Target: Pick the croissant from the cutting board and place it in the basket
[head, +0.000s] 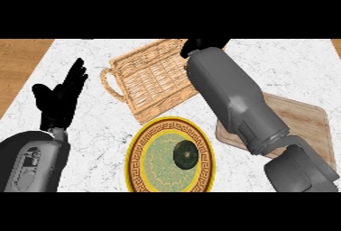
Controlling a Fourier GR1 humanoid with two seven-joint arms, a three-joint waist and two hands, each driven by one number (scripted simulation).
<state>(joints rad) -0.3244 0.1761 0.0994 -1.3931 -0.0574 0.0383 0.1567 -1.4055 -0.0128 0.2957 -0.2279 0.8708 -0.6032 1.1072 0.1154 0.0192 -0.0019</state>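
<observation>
The wicker basket (148, 81) lies at the back of the counter, tilted, with a handle at its left end. My right forearm reaches across its right side, and only a dark bit of my right hand (194, 45) shows past the wrist, over the basket's far right corner. The croissant is nowhere in sight. The wooden cutting board (305, 121) at the right has a bare top where it shows, partly covered by my right arm. My left hand (61, 97) rests open at the left, fingers up, away from the basket.
A yellow-rimmed patterned plate (138, 155) sits at the front centre with a dark green round fruit (185, 154) on it. Wooden floor shows beyond the counter's left edge (20, 58).
</observation>
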